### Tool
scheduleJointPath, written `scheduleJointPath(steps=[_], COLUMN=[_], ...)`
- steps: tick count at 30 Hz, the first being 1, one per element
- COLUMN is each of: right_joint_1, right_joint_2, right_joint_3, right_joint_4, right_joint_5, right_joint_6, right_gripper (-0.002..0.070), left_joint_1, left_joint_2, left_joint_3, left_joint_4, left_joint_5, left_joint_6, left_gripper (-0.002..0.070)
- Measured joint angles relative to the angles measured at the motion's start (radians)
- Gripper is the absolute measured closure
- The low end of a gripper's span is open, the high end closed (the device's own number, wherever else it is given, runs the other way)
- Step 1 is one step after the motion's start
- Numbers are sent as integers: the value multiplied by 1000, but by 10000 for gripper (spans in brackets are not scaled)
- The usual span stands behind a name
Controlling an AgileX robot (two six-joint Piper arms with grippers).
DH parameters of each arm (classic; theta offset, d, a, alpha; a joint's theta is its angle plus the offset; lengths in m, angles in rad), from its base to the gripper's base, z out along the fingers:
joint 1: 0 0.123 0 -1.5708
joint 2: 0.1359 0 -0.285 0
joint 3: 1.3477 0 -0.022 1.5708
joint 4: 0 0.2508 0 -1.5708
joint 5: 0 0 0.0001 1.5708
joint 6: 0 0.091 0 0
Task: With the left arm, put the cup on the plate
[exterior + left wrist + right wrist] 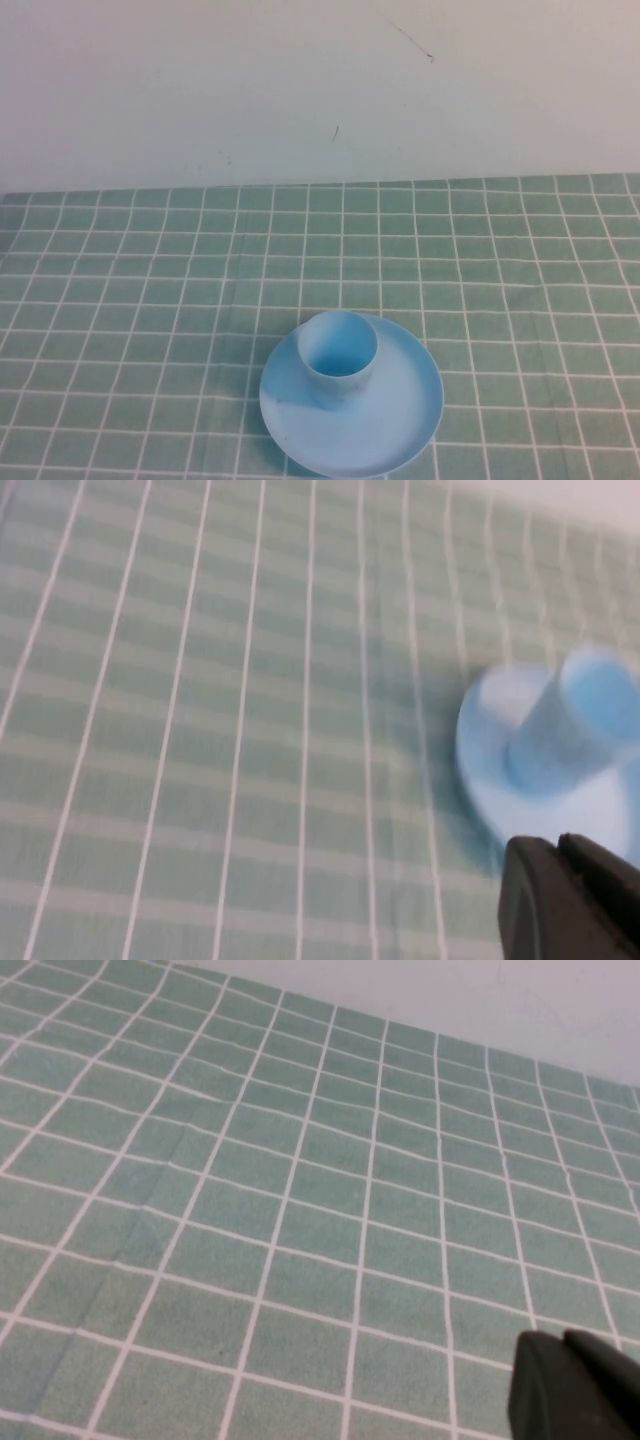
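The cup (338, 357) stands upright on the plate (400, 420), off-centre. The left claw (560, 855) is pressed together, empty, nearby — a careless swing could topple it. The right claw's (565, 1345) state cannot be told.

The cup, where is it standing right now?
In the high view the cup stands upright on the plate, toward its far left part, near the front middle of the checked cloth.

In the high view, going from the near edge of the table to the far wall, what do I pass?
Plate near rim → cup standing upright on the plate → bare green checked tablecloth → white wall. Neither arm shows there; left gripper, shut, and right gripper show only in the wrist views.
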Motion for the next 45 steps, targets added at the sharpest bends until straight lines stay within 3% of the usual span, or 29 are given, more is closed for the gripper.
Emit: scheduleJointPath(steps=[7, 12, 19, 26, 45], right_joint_1=[0, 0, 0, 0, 0], right_joint_2=[0, 0, 0, 0, 0], right_joint_3=[0, 0, 0, 0, 0], right_joint_4=[0, 0, 0, 0, 0], right_joint_5=[0, 0, 0, 0, 0], right_joint_6=[0, 0, 0, 0, 0], right_gripper=[678, 678, 678, 678, 678], left_joint_1=[0, 0, 0, 0, 90], left_joint_2=[0, 0, -27, -155, -168], left_joint_3=[0, 47, 346, 626, 636], left_joint_4=[28, 90, 134, 137, 127], left_joint_5=[-532, -742, -1085, -1054, -796], left_joint_6=[0, 0, 0, 0, 0], left_gripper=[674, 674, 674, 674, 675])
